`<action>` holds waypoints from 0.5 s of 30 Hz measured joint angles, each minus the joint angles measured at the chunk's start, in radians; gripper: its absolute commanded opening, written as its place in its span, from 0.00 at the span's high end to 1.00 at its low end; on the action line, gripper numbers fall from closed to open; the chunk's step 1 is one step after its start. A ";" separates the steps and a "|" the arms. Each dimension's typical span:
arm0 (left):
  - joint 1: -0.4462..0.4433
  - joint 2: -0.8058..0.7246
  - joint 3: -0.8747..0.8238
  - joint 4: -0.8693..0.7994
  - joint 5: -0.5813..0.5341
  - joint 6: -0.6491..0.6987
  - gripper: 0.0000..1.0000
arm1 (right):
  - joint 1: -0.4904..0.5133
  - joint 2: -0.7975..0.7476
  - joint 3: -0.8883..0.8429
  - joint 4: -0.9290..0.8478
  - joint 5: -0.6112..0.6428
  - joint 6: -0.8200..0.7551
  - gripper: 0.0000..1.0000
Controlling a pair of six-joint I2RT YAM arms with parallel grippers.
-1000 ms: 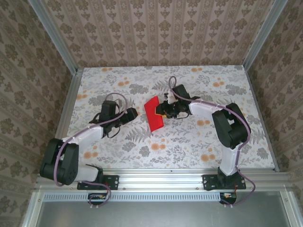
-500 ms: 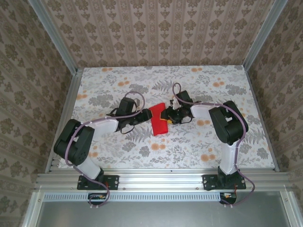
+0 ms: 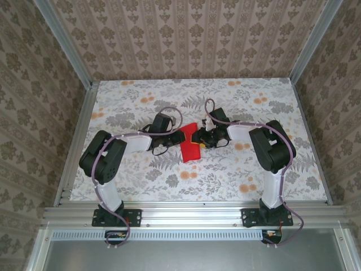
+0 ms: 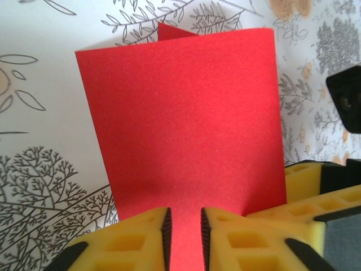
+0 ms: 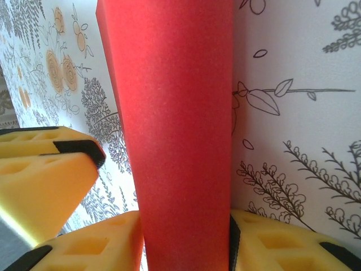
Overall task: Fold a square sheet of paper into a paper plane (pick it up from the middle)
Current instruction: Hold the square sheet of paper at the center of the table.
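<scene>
The square sheet of paper (image 3: pixel 190 145) is bright red and lies folded over into a narrow rectangle at the middle of the table. A second layer peeks out at its far edge (image 4: pixel 169 31). My left gripper (image 3: pixel 176 139) comes in from the left. Its jaws (image 4: pixel 185 237) are nearly together, with red paper (image 4: pixel 180 113) filling the narrow gap. My right gripper (image 3: pixel 198 139) meets it from the right. Its pads (image 5: pixel 186 248) press both sides of the red strip (image 5: pixel 180 141). A paper plane is out of view.
The floral tabletop (image 3: pixel 225 169) is boxed in by wallpapered walls and an aluminium frame (image 3: pixel 186 212). The two grippers stand almost touching: a right finger (image 4: pixel 307 189) shows beside my left jaws, and a left finger (image 5: pixel 45 175) beside my right jaws.
The left arm swung right up to the paper and its jaws narrowed on it. The red sheet went from raised and tilted to lower and flatter. The right gripper shifted only slightly.
</scene>
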 measured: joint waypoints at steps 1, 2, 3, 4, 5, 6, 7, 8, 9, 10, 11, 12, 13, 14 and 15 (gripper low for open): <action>-0.002 0.011 0.009 -0.006 0.000 0.003 0.85 | 0.000 0.000 0.003 -0.006 0.002 -0.003 0.57; -0.004 0.021 0.017 -0.015 -0.001 0.004 0.87 | 0.000 0.000 0.005 -0.011 0.004 -0.004 0.57; -0.005 0.032 0.023 -0.022 0.000 0.005 0.89 | 0.000 0.000 0.006 -0.016 0.006 -0.005 0.56; -0.007 0.041 0.027 -0.031 0.000 0.006 0.90 | 0.000 0.000 0.009 -0.019 0.006 -0.007 0.55; -0.007 0.048 0.031 -0.039 -0.001 0.006 0.91 | 0.000 0.000 0.010 -0.023 0.008 -0.008 0.54; -0.008 0.055 0.032 -0.046 -0.001 0.007 0.91 | 0.000 0.000 0.012 -0.026 0.008 -0.009 0.52; -0.010 0.058 0.032 -0.053 -0.001 0.007 0.92 | 0.000 -0.002 0.013 -0.029 0.009 -0.012 0.51; -0.010 0.058 0.036 -0.058 -0.002 0.008 0.92 | 0.000 -0.004 0.015 -0.036 0.014 -0.013 0.50; -0.011 0.058 0.042 -0.068 -0.003 0.011 0.92 | 0.000 -0.007 0.017 -0.043 0.021 -0.015 0.49; -0.013 0.060 0.049 -0.079 -0.004 0.014 0.92 | 0.000 -0.010 0.018 -0.053 0.031 -0.019 0.48; -0.015 0.061 0.053 -0.085 -0.005 0.018 0.92 | -0.001 -0.014 0.020 -0.063 0.040 -0.024 0.47; -0.017 0.063 0.057 -0.093 -0.005 0.022 0.92 | -0.001 -0.019 0.022 -0.075 0.052 -0.032 0.46; -0.019 0.065 0.062 -0.100 -0.005 0.025 0.92 | -0.001 -0.024 0.025 -0.090 0.066 -0.040 0.44; -0.020 0.065 0.065 -0.105 -0.005 0.026 0.92 | -0.001 -0.029 0.027 -0.103 0.081 -0.048 0.44; -0.020 0.065 0.068 -0.108 -0.005 0.029 0.92 | -0.001 -0.033 0.032 -0.118 0.095 -0.057 0.43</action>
